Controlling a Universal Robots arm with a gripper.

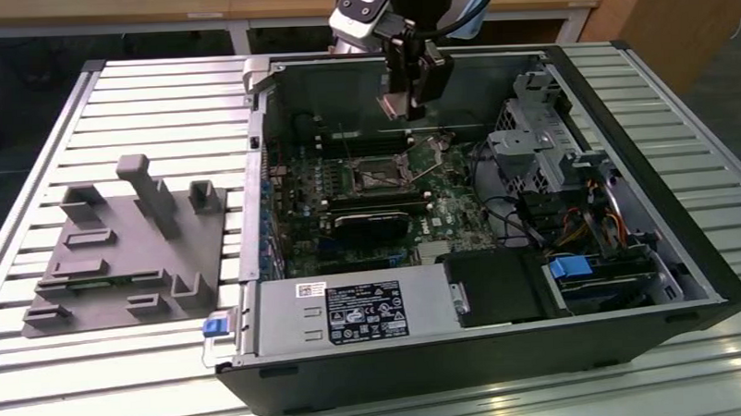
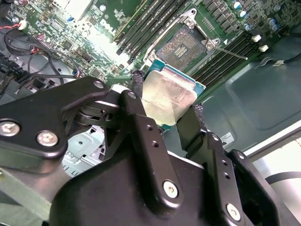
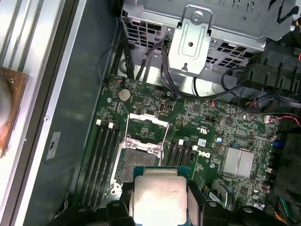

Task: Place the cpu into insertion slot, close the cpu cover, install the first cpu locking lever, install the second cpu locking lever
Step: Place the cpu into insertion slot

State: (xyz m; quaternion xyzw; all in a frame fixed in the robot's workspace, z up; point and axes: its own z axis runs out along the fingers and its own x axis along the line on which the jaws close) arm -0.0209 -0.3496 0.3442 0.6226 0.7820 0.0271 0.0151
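Judging by the bare insertion slot [image 3: 136, 162], I reckoned no step was finished: seating, closing and both lever locks were left. My claw [image 1: 404, 103], in the upper middle of the exterior view, gripped the cpu [image 2: 171, 94] by its edges, widely spread, holding it above the board [image 3: 211, 127], apart from the slot.

The silvery, green-edged cpu [image 3: 159, 195] hangs above the board [image 3: 211, 122], apart from the slot [image 3: 128, 164]. The dark slot lies bare, cover [image 3: 146, 123] open.

The gripper [image 1: 407, 110] holds the cpu [image 1: 393, 106] up, clear of the insertion slot [image 1: 380, 177].
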